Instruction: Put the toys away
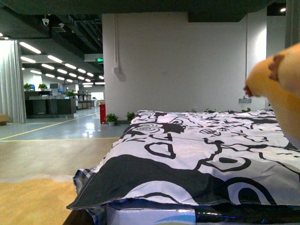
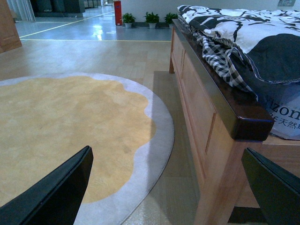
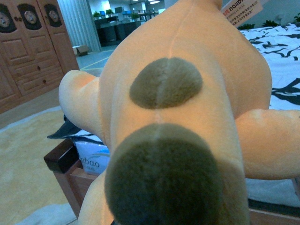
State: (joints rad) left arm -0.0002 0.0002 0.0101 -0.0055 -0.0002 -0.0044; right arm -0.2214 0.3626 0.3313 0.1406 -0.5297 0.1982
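Black-and-white quilt (image 1: 197, 154) ahead — plush toy (image 1: 285, 93), apparently aloft, at its right edge.

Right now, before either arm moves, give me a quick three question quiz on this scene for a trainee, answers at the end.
1. True or false: the left gripper is shut on the plush toy.
2. What lies on the floor beside the bed frame? A: a yellow rug with a pale border. B: a red blanket. C: a cardboard box.
3. Fill in: the quilt on the bed is patterned in black and ____.
Key: 1 false, it is open with nothing in it. 2 A. 3 white.
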